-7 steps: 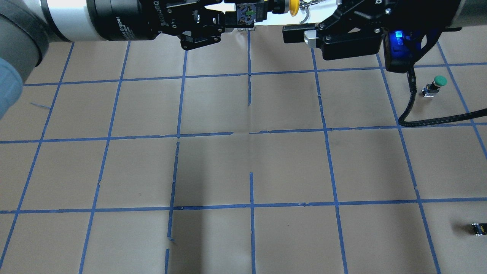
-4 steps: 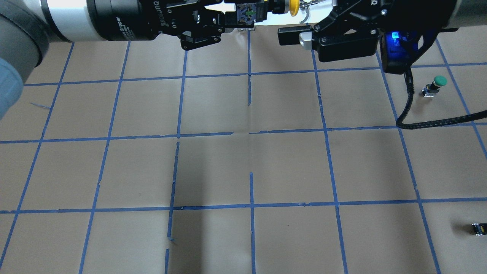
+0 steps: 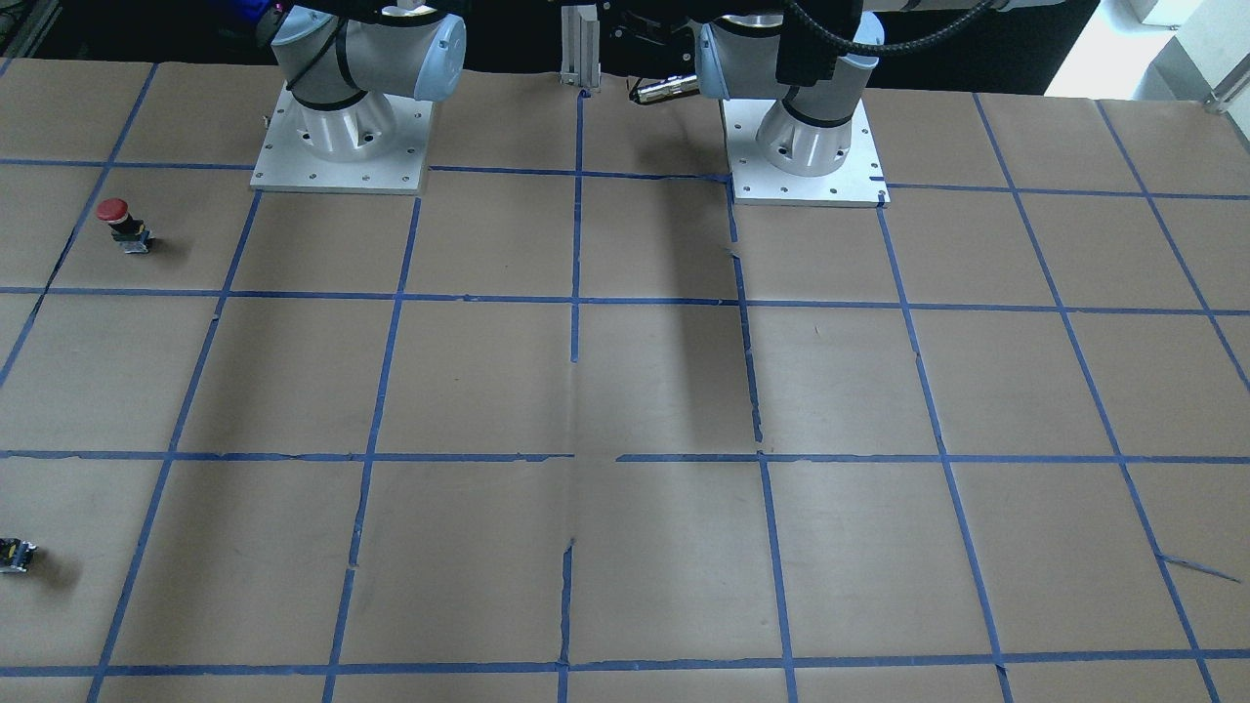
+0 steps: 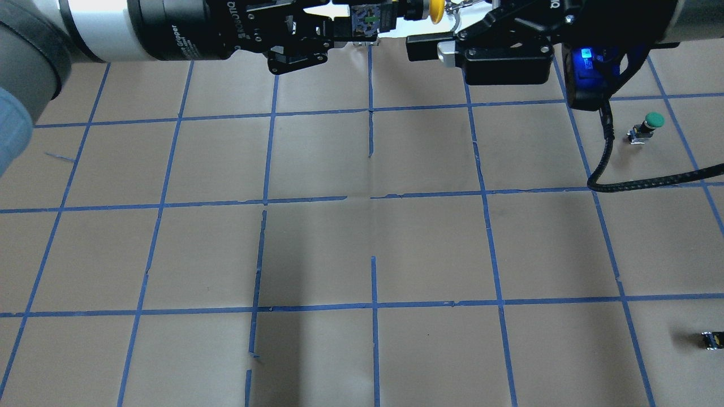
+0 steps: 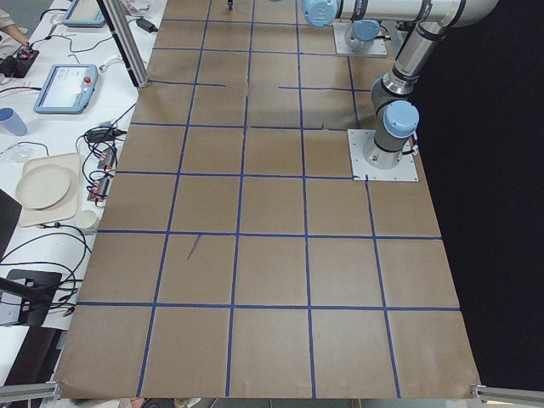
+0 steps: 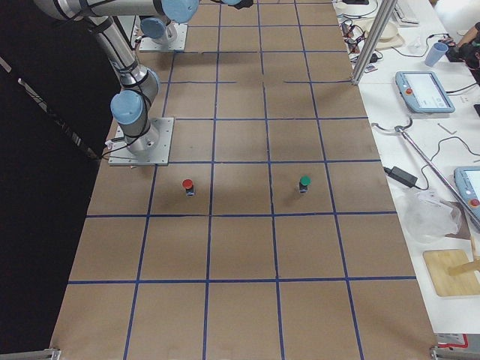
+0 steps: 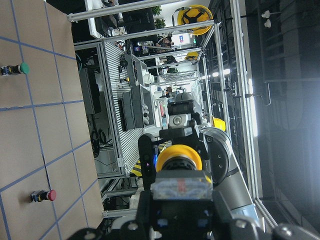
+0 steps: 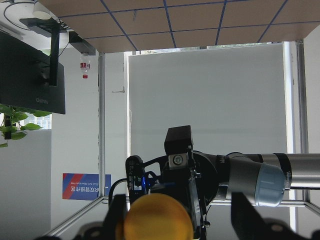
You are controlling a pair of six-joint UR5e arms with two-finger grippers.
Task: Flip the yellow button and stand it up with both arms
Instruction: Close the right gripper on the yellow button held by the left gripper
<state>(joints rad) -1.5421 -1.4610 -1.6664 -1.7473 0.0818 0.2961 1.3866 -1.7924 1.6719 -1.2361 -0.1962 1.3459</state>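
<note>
The yellow button (image 4: 436,10) is held in the air at the top of the overhead view, lying sideways with its yellow cap toward the right arm. My left gripper (image 4: 350,20) is shut on its black-and-metal body (image 7: 181,187). My right gripper (image 8: 180,220) is open. Its fingers (image 8: 117,220) stand on either side of the yellow cap (image 8: 157,217) without touching it. In the overhead view only its lower finger (image 4: 430,50) shows, just below the cap.
A green-capped button (image 4: 650,124) stands on the paper-covered table at the right. A red-capped button (image 3: 117,217) stands near the right arm's base. Its cap is cut off at the near right edge of the overhead view. A black cable (image 4: 639,182) hangs from the right wrist.
My right gripper has moved slightly left, bringing its open fingers around the yellow cap. My left gripper has kept still with the button.
</note>
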